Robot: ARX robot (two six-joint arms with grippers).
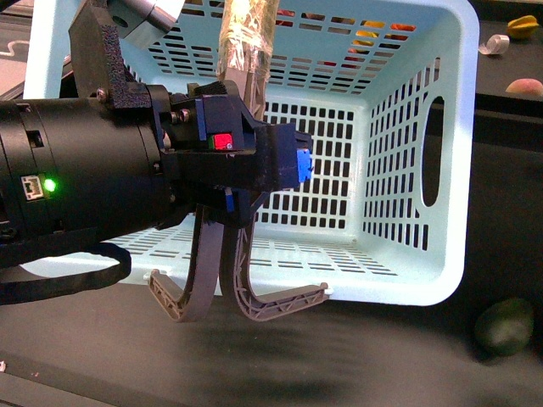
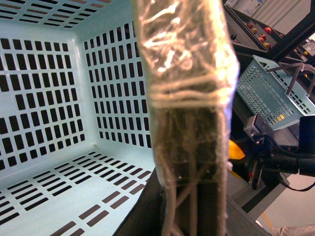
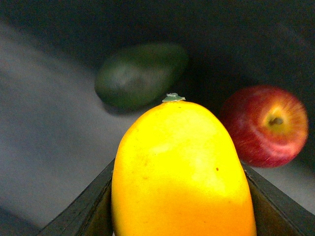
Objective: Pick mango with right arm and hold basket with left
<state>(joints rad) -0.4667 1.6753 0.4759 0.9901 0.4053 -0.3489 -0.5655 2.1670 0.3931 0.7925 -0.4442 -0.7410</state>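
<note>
The light turquoise basket [image 1: 407,170] is tipped so that its open inside faces me in the front view. My left gripper [image 1: 225,280], on the bulky black arm with the green light, is shut on the basket's tape-wrapped handle [image 1: 246,42]. In the left wrist view the handle [image 2: 187,98] runs between the jaws of the left gripper [image 2: 192,206], with the basket's inside [image 2: 59,98] behind it. My right gripper [image 3: 182,216] is shut on the yellow-orange mango [image 3: 182,172], held above a dark surface. A bit of the mango [image 2: 236,150] also shows in the left wrist view.
A dark green oval fruit [image 3: 140,73] and a red apple [image 3: 266,125] lie under the mango. The green fruit [image 1: 505,326] also lies right of the basket. Small fruit pieces [image 1: 522,27] sit at the back right. Another turquoise crate [image 2: 275,91] stands beyond.
</note>
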